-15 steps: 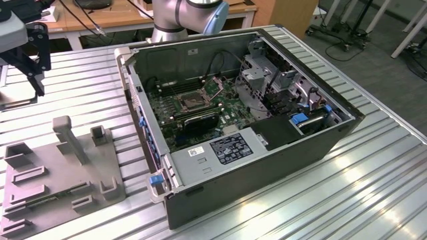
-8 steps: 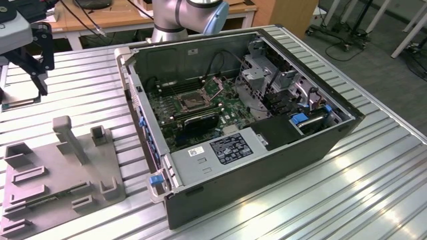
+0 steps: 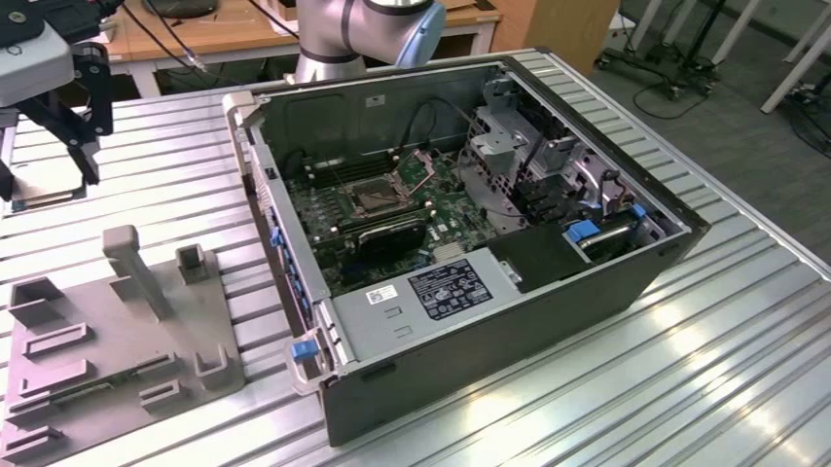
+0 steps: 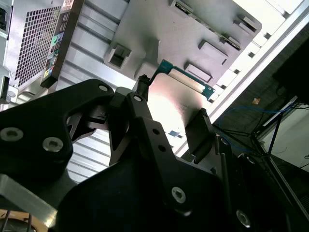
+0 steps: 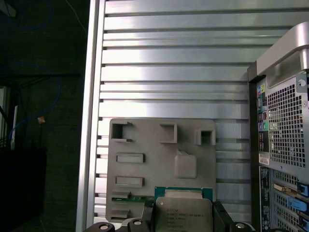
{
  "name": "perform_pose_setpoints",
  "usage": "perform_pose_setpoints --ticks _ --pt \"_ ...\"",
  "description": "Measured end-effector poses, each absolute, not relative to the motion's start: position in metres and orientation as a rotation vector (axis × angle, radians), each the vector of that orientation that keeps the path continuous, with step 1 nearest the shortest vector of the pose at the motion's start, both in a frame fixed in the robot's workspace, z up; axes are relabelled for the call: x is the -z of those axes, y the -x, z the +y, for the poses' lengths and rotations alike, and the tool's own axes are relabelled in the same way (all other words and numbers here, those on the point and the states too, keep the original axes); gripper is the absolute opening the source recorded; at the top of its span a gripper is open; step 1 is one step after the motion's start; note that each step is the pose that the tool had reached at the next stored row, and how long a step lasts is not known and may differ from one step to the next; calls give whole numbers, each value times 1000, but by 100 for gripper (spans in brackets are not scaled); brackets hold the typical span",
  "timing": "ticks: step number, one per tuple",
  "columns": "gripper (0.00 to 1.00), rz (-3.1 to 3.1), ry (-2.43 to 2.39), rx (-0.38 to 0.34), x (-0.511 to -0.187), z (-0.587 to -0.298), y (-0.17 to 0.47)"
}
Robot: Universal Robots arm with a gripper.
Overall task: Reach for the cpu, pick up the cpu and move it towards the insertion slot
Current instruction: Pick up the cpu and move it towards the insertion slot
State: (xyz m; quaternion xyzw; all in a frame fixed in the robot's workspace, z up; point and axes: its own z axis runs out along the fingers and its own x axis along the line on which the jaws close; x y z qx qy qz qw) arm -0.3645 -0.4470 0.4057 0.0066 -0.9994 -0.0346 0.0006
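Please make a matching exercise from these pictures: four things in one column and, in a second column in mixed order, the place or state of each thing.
Column one
1. small flat square silvery cpu
2. square metal-framed insertion slot
3. grey plastic tray with recesses
4. black metal computer case

Column two
a. lies on the slatted metal table, beside the case
b. is held in the black gripper
c. stands on the table with its side open
d. sits inside the case

Pairs: 1-b, 2-d, 3-a, 4-c
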Motion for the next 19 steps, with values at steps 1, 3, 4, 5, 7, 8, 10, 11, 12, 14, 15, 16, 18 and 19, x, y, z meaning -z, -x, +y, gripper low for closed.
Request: perform_pose_setpoints --ticks 1,3,4,5,7,8,10,11,12,14,15,16,18,19 --pt "55 -3138 -21 109 -406 -447 364" --pt "55 -3138 -21 109 -406 -447 363" --pt "55 -3138 -21 109 -406 -447 362" --pt "55 -3138 -21 109 -406 -447 362" --pt "55 -3138 -21 108 -406 -447 361" --pt "55 -3138 -21 109 -406 -447 360" --pt "55 -3138 -21 109 -406 -447 359" --pt "55 -3138 -21 109 -406 -447 359" --pt "55 -3139 -21 109 -406 -447 359" --pt "55 -3138 -21 108 -406 -447 358" --pt "55 -3138 -21 109 -406 -447 358" --pt "55 -3138 -21 109 -406 -447 357" --pt "55 -3138 -21 109 -406 -447 357" --pt "55 -3138 -21 109 -406 -447 356"
